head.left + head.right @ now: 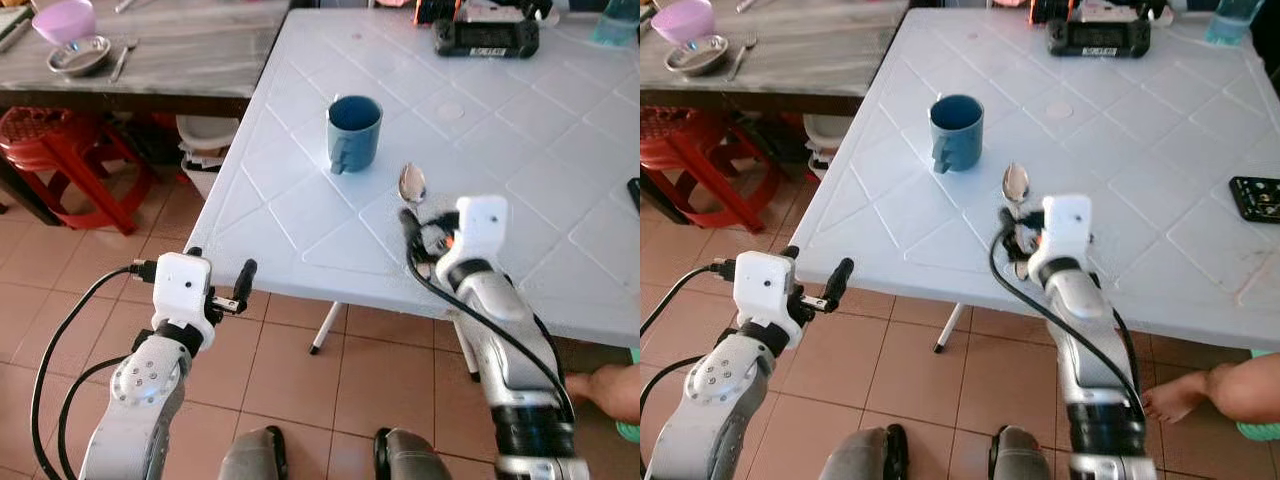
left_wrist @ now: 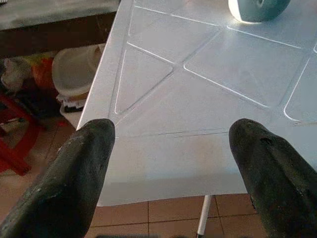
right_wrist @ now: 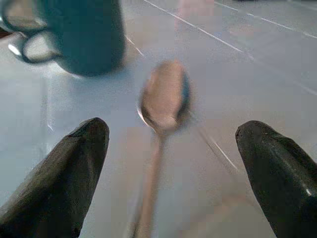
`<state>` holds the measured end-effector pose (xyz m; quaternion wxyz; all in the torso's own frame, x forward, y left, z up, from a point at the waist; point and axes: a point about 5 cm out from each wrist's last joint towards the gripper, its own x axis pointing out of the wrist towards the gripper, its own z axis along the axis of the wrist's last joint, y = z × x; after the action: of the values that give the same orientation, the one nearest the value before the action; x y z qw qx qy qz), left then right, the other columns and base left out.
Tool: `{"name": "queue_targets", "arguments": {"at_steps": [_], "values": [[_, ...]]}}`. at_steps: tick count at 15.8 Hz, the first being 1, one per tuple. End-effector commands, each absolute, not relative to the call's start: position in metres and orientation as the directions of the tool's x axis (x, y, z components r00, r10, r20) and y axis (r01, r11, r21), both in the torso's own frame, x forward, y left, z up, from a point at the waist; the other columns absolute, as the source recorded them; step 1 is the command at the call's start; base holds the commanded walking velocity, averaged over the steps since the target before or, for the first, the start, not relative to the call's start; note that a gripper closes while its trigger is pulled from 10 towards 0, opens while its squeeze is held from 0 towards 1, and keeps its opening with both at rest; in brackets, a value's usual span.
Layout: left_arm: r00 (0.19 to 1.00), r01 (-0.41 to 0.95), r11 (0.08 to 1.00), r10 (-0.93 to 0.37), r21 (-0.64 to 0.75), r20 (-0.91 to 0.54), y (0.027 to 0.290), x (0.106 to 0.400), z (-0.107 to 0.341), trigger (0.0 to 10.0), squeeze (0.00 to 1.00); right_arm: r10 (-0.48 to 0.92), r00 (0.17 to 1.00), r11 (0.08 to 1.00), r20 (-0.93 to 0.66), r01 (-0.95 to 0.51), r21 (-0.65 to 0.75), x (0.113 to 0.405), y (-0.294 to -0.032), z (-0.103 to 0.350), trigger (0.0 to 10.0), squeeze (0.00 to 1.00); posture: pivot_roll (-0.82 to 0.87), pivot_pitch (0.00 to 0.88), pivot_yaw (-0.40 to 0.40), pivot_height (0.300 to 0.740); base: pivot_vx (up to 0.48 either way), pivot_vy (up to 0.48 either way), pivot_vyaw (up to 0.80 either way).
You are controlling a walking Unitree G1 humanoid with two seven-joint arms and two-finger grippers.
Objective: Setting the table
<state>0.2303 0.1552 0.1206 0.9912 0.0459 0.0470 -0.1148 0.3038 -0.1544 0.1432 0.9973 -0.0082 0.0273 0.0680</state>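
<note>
A blue mug [image 1: 354,132] stands on the white plastic table [image 1: 520,140], handle toward me. A metal spoon [image 1: 412,184] lies just right of it, bowl pointing away. My right gripper [image 1: 420,228] hovers low over the spoon's handle end. In the right wrist view its fingers [image 3: 74,168] are open, with the spoon [image 3: 163,101] lying between them on the table and the mug [image 3: 81,34] beyond. My left gripper [image 1: 222,275] is held at the table's near left edge, open and holding nothing; the left wrist view looks across that edge [image 2: 163,168].
A dark wooden table at back left carries a purple bowl [image 1: 64,20], a metal bowl [image 1: 78,55] and a fork [image 1: 120,60]. Below it stand red stools [image 1: 60,150] and a white bin [image 1: 205,135]. A black device [image 1: 485,38] lies far on the white table. A person's foot [image 1: 605,390] is at lower right.
</note>
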Motion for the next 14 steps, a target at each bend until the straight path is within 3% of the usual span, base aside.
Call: {"name": "queue_targets", "arguments": {"at_steps": [1,3,5,7,8,9,10,12,14], "values": [[0.967,0.237,0.968,-0.228,0.083,-0.11,0.157,0.228,0.122,10.0,0.0,0.168,0.983,0.986,-0.076,-0.168,0.003,0.306,-0.149,0.142,10.0,0.0,0.09,0.19,0.106,0.74,0.0,0.0,0.0],[0.967,0.239,0.967,-0.229,0.083,-0.114,0.156,0.229,0.121,10.0,0.0,0.188,0.976,0.982,-0.108,-0.186,0.023,0.31,-0.146,0.139,10.0,0.0,0.08,0.184,0.102,0.74,0.0,0.0,0.0],[0.966,0.241,0.967,-0.232,0.081,-0.114,0.154,0.229,0.121,10.0,0.0,0.217,0.962,0.976,-0.164,-0.216,0.023,0.311,-0.143,0.134,5.5,0.0,0.08,0.177,0.095,0.74,0.0,0.0,0.0],[0.967,0.238,0.968,-0.228,0.08,-0.117,0.154,0.229,0.12,10.0,0.0,0.188,0.956,0.982,-0.227,-0.181,0.052,0.307,-0.147,0.124,4.0,0.0,0.08,0.17,0.088,0.74,0.0,0.0,0.0],[0.967,0.238,0.968,-0.228,0.079,-0.117,0.153,0.229,0.12,10.0,0.0,0.189,0.953,0.982,-0.237,-0.182,0.049,0.307,-0.148,0.122,2.2,0.0,0.08,0.17,0.088,0.74,0.0,0.0,0.0],[0.967,0.238,0.968,-0.228,0.079,-0.117,0.153,0.23,0.12,10.0,0.0,0.194,0.95,0.981,-0.243,-0.188,0.047,0.307,-0.149,0.122,1.5,0.0,0.08,0.169,0.088,0.74,0.0,0.0,0.0],[0.966,0.24,0.968,-0.23,0.078,-0.118,0.152,0.231,0.119,10.0,0.0,0.204,0.941,0.979,-0.27,-0.199,0.046,0.308,-0.151,0.121,0.0,0.0,0.07,0.17,0.089,0.74,0.0,0.0,0.0],[0.965,0.243,0.967,-0.233,0.078,-0.12,0.151,0.231,0.119,10.0,0.0,0.199,0.938,0.98,-0.284,-0.197,0.035,0.311,-0.157,0.122,0.0,0.0,0.07,0.169,0.087,0.74,0.0,0.0,0.0],[0.964,0.246,0.966,-0.236,0.078,-0.123,0.151,0.232,0.118,10.0,0.0,0.199,0.93,0.98,-0.31,-0.197,0.038,0.314,-0.163,0.122,0.7,0.0,0.07,0.169,0.084,0.74,0.0,0.0,0.0]]}}
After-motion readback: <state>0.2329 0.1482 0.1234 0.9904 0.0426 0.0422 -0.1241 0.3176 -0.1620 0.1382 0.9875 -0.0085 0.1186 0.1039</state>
